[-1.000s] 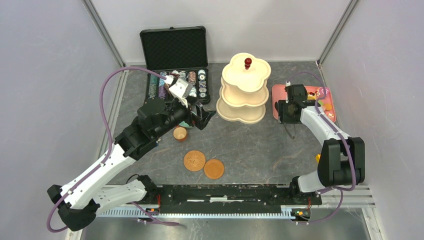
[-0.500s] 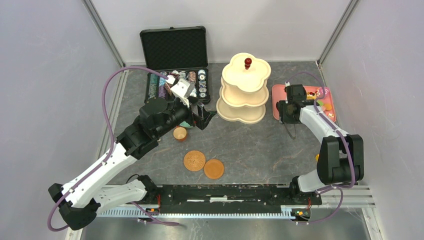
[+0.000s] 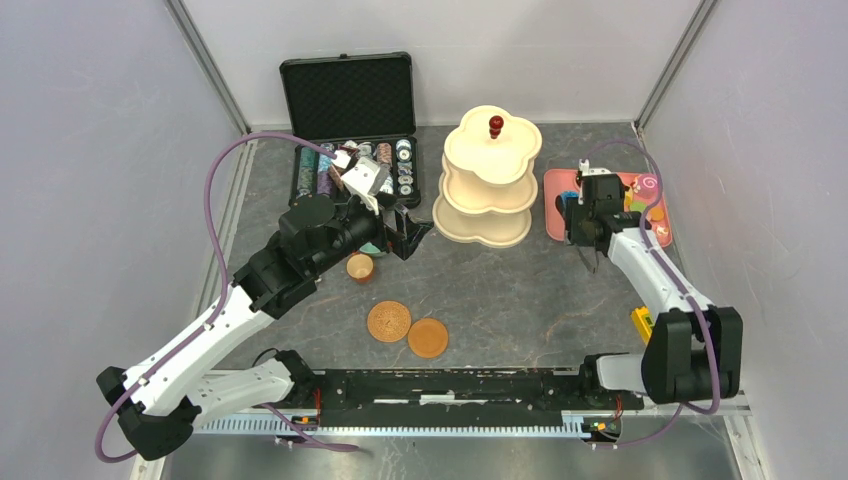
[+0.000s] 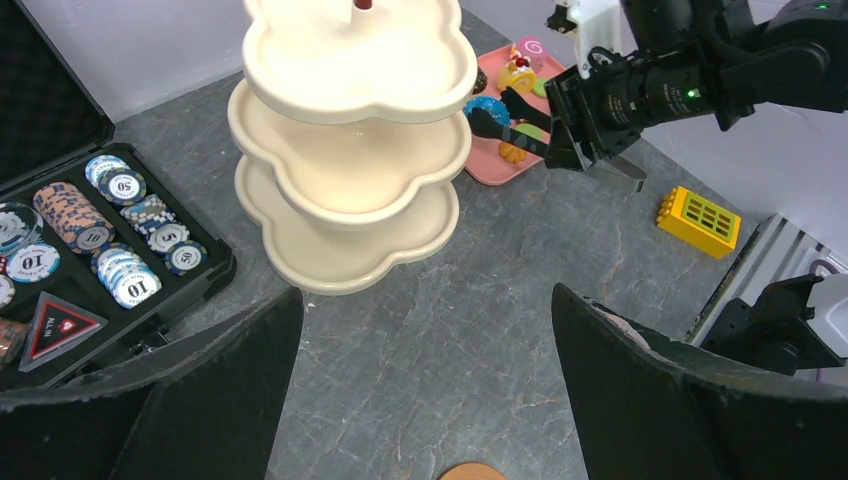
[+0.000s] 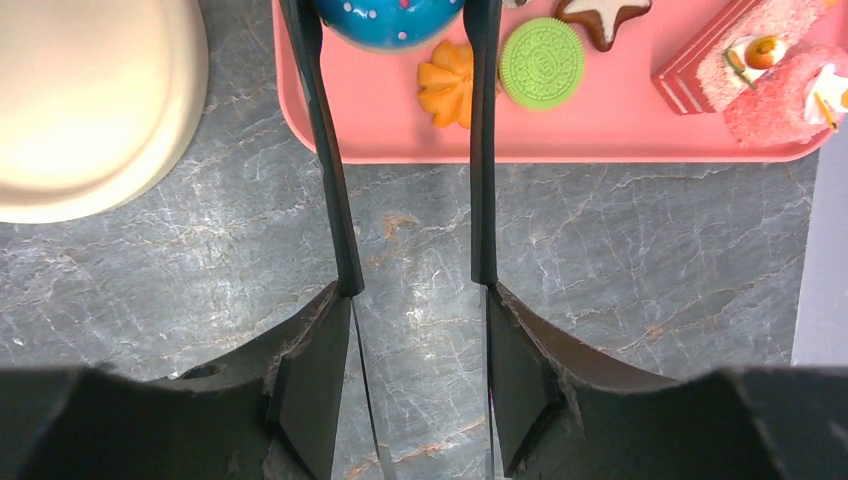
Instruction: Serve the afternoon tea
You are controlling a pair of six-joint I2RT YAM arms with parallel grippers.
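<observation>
Your cream three-tier flower stand [image 3: 490, 185], red knob [image 3: 496, 124] on top, upright mid-bench [image 3: 500, 300], between black case [image 3: 347, 95] and pink tray [image 3: 553, 210]. Tray holds toy pastries: orange one [image 5: 447, 85], green cookie [image 5: 545, 48], red cake slices [image 5: 760, 60]. Your right pincer [image 4: 490, 110] straddles blue donut [image 5: 390, 15] at tray, fingers hugging both sides; can't tell if clamped. Left pincer [image 4: 425, 300] released, wide. Case holds poker chips [image 4: 120, 250]. Brown cup [image 3: 360, 267] and two saucers [image 3: 389, 321] on bench by left arm.

Bright, even overhead light, soft shadows; the right claw [image 5: 392, 20] perhaps blurs near the lens.
</observation>
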